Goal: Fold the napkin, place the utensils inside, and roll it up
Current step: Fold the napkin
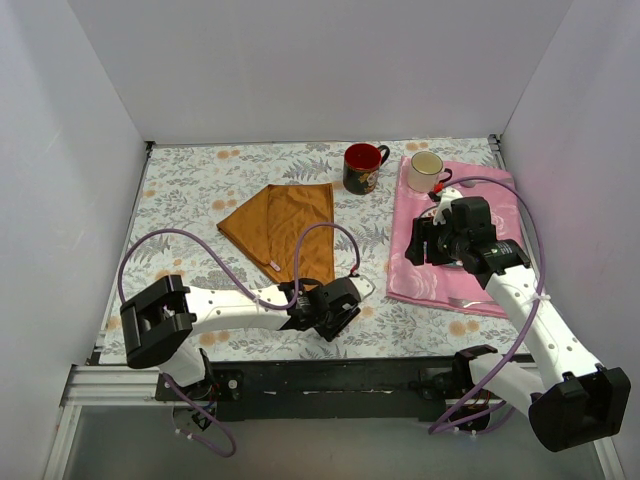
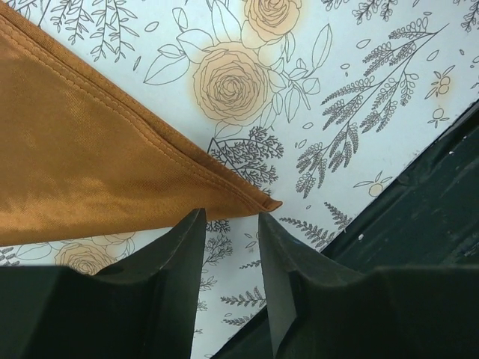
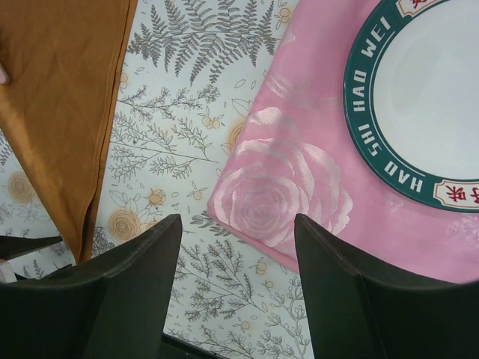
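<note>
The rust-orange napkin lies folded into a triangle on the floral tablecloth, one pointed corner toward the near edge. In the left wrist view the napkin ends in a corner just beyond my fingertips. My left gripper is open and empty, low at that corner and not touching it. My right gripper is open and empty above the left edge of the pink cloth. The forks are not clearly in view; a slim silver end shows beside the right arm.
A dark red mug and a white mug stand at the back. A white plate with a green lettered rim sits on the pink cloth, under my right arm. The black table rail runs close by the left gripper.
</note>
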### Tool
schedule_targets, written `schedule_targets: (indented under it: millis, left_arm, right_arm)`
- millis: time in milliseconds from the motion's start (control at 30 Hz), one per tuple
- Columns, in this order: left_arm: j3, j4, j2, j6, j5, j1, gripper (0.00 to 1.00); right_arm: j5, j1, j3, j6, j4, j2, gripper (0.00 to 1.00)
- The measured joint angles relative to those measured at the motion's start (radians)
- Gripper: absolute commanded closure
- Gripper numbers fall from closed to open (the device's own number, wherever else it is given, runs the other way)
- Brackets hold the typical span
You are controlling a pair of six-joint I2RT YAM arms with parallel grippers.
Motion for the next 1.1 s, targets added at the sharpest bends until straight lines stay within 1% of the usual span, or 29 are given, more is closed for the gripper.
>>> schedule_targets:
  millis: [233,367,567,800,900,1100]
  left_arm:
    - [0.013,0.02,0.021,-0.001,0.01,-0.011,0.62]
    - [0.013,0.026,0.036,-0.001,0.025,-0.013,0.57]
    - [0.013,0.028,0.057,0.003,0.026,-0.013,0.53]
    - [0.013,0.03,0.09,0.007,0.029,-0.013,0.53]
    - [0.013,0.034,0.091,0.007,0.029,-0.013,0.6]
    - [0.013,0.038,0.093,-0.005,-0.001,-0.013,0.79]
  right_arm:
    - [-0.015,0.0,0.0,-0.005,0.0,0.0,0.3]
    - [-0.025,0.0,0.0,-0.007,0.0,0.0,0.3]
    - [-0.031,0.0,-0.006,-0.008,0.0,-0.004,0.3]
    - [-0.038,0.0,-0.011,-0.015,0.0,-0.005,0.3]
    - [-0.045,0.0,-0.011,-0.017,0.001,-0.005,0.3]
    - [-0.053,0.0,-0.011,-0.018,0.002,-0.005,0.3]
